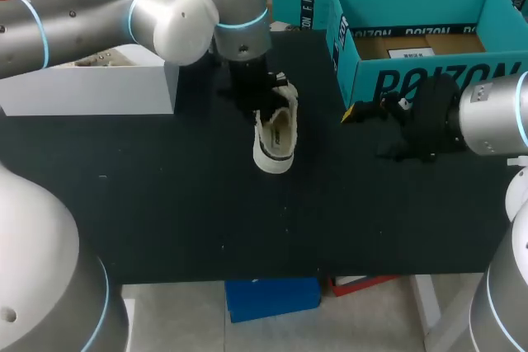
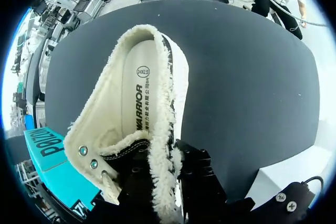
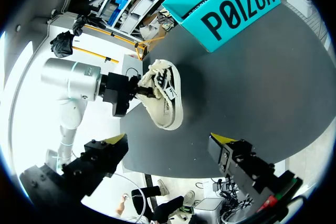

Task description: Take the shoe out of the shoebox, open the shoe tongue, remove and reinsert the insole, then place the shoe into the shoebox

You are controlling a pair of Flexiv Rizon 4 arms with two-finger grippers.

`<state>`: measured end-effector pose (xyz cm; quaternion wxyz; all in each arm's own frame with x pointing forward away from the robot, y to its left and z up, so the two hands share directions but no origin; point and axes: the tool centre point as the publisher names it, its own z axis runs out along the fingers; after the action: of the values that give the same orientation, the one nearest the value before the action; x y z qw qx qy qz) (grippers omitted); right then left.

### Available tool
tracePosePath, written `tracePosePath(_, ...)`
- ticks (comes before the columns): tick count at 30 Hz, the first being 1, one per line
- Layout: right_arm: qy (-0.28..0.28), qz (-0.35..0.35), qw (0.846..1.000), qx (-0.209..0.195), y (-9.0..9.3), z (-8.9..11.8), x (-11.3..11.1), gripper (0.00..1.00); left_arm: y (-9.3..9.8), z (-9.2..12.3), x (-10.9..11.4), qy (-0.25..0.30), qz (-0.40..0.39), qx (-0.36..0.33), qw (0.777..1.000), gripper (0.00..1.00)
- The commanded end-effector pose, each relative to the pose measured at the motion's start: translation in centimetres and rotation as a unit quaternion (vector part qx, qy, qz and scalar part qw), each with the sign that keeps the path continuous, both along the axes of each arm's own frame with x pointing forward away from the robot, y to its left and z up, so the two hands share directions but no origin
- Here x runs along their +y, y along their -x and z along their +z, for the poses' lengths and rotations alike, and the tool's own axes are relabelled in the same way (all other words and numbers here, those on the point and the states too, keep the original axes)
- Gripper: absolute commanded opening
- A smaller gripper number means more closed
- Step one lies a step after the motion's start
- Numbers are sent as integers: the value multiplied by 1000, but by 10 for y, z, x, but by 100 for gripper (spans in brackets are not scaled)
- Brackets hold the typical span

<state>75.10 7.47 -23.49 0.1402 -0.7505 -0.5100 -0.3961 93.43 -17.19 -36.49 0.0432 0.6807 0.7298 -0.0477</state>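
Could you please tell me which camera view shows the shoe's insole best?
The left wrist view: it looks straight into the shoe onto the insole. The head view gives only a narrow glimpse; the right wrist view shows just the shoe's outside.

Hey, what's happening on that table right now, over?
Left jaws shut on shoe, outside shoebox. Right jaws open, empty, near its front. Nothing in the way.

Left wrist view: left gripper [image 2: 160,179] clamping the shoe [image 2: 131,103] side wall, yellow tips sitting buried in fleece, not showing; shoe blocking most of the shoebox [image 2: 50,150]. Head view: left arm [image 1: 165,10] covering the shoe's lace end; shoebox running off the right edge; right gripper [image 1: 363,110] showing only one yellow tip.
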Motion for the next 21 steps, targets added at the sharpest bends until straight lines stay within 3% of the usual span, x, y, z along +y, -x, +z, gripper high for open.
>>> tracePosePath(1,2,-2,1000,0,-1,0,3,100,2,63,14,3,4,-20,1000,0)
tracePosePath(9,2,-2,1000,0,-1,0,3,100,-18,146,19,-7,-11,-74,997,0)
tracePosePath(14,2,-2,1000,0,-1,0,3,100,-44,183,22,9,-11,-90,996,0)
tracePosePath(21,2,-2,1000,0,-1,0,3,100,-66,232,33,48,81,-83,992,0)
